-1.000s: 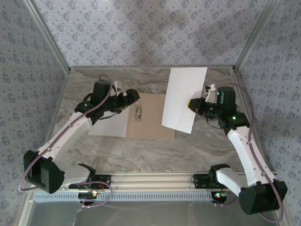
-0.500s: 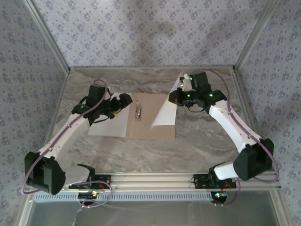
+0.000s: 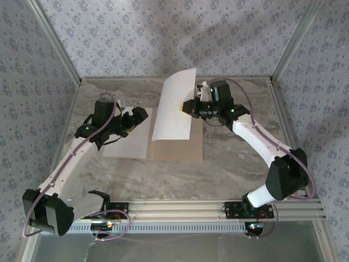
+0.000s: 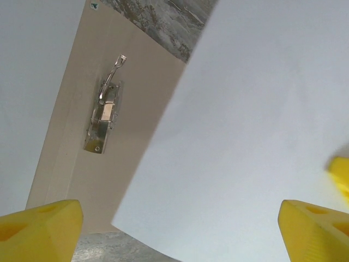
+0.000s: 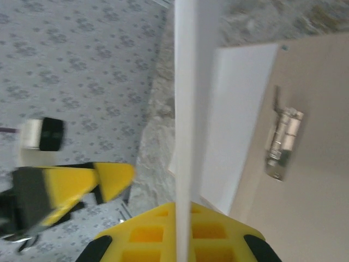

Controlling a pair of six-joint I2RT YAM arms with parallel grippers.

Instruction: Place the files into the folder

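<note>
Files: first sheet point(image 3: 126, 141) lies flat at the folder's point(image 3: 175, 150) left; your right gripper point(image 3: 183, 107) clamps the second sheet point(image 3: 175, 103) by its edge, raised over the folder for laying in. Left gripper point(image 3: 142, 114) hovers nearby, jaws spread, empty.

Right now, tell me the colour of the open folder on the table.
Plain tan-brown cardboard. The folder shows best in the left wrist view.

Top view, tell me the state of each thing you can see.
Folder: open, flat.
Clip: bare, holding nothing.
Flat sheet: lying left of clip.
Held sheet: lifted, tilted over folder.
Left end effector: open, empty.
Right end effector: shut on held sheet.
</note>
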